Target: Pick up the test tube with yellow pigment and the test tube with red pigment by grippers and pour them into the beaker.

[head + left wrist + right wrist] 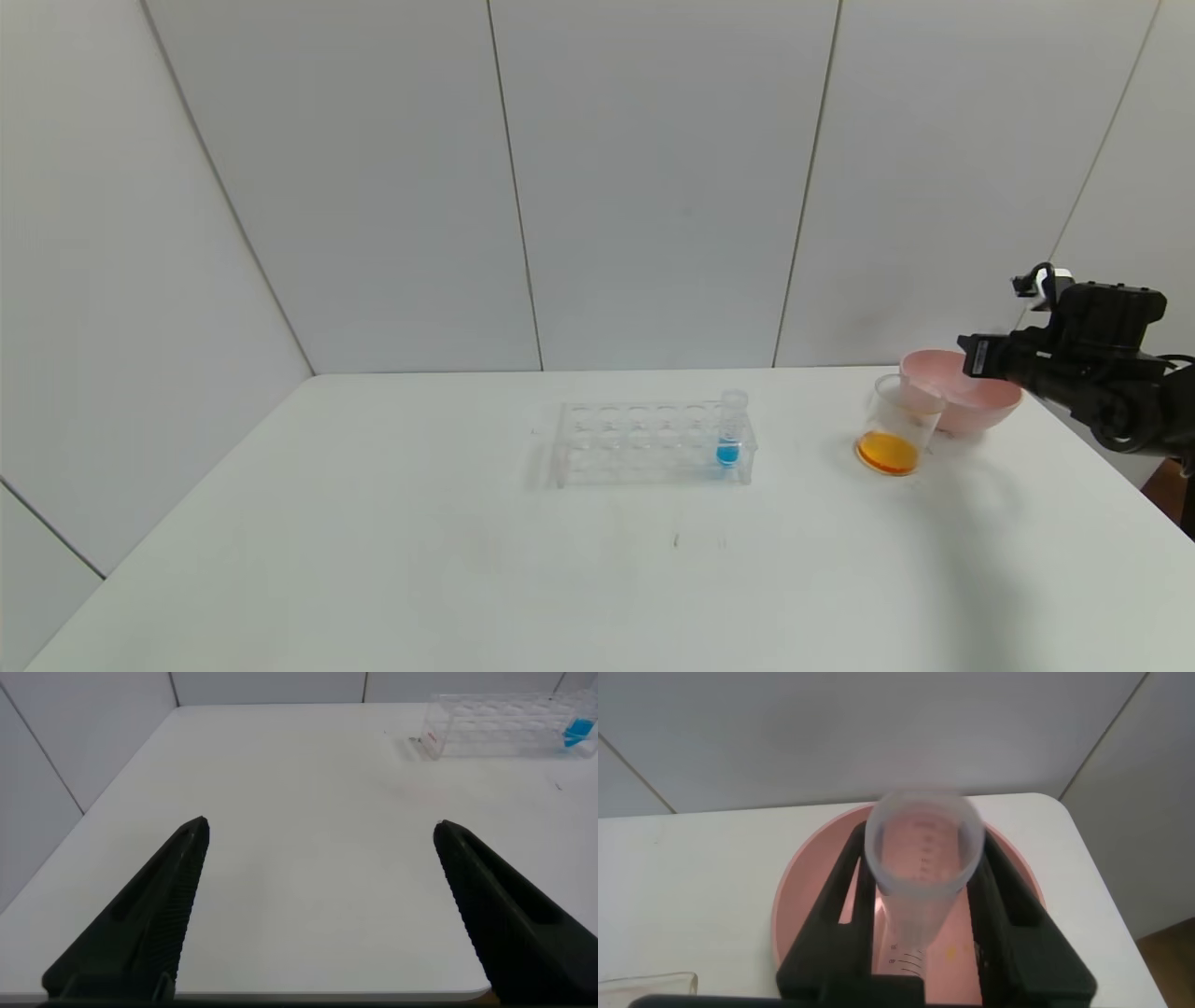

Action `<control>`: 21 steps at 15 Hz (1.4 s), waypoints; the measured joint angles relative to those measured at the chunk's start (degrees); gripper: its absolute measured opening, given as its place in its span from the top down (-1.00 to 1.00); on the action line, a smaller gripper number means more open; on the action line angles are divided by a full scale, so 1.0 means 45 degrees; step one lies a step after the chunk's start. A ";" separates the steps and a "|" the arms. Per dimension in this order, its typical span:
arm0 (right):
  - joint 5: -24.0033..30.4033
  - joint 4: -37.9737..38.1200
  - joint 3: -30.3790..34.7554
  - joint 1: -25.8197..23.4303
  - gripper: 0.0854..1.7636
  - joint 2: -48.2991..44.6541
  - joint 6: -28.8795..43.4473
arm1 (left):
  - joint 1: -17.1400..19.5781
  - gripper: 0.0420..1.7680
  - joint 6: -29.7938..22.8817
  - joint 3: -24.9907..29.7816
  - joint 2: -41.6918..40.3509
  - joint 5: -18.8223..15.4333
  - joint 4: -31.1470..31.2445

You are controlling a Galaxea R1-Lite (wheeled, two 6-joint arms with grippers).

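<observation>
My right gripper (pixel 980 358) hangs over the pink bowl (pixel 971 407) at the table's far right. In the right wrist view this gripper (pixel 923 840) is opening to let go of a clear test tube (pixel 923 873) held above the bowl (pixel 799 889). The tube looks empty, so I cannot tell whether it held yellow or red. The beaker (pixel 898 422) stands just left of the bowl with orange liquid (pixel 887 454) in its bottom. No tube with yellow or red liquid shows anywhere. My left gripper (pixel 322 826) is open and empty over the table's near left part.
A clear many-holed rack (pixel 644 444) stands mid-table with one blue-liquid tube (pixel 729 431) at its right end. It also shows in the left wrist view (pixel 495 723). The table's right edge runs close to the right of the bowl.
</observation>
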 joint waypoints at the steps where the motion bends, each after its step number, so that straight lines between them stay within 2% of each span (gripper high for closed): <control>1: -0.0019 0.0005 0.0000 0.0000 0.12 0.0011 0.0014 | 0.0000 -0.94 0.0000 0.0000 0.0000 0.0000 0.0000; 5: -0.0008 0.0005 0.0000 -0.0016 -0.31 0.0030 0.0014 | 0.0000 -0.94 0.0000 0.0000 0.0000 0.0000 0.0000; 11: -0.0057 0.0079 -0.0068 0.0130 -0.64 -0.0195 -0.0011 | 0.0000 -0.94 0.0005 0.0000 0.0000 0.0000 0.0000; 14: -0.0154 0.0306 -0.0087 0.0932 -0.73 -0.0723 0.0008 | 0.0000 -0.94 0.0000 0.0000 0.0000 0.0000 0.0000; 18: -0.1550 0.1021 0.0054 0.2755 -0.81 -0.1758 0.0043 | 0.0000 -0.94 0.0000 0.0000 0.0000 0.0000 0.0000; 21: -0.1677 0.1075 0.0864 0.3435 -0.85 -0.2769 0.0038 | 0.0000 -0.94 0.0000 0.0000 0.0000 0.0000 0.0000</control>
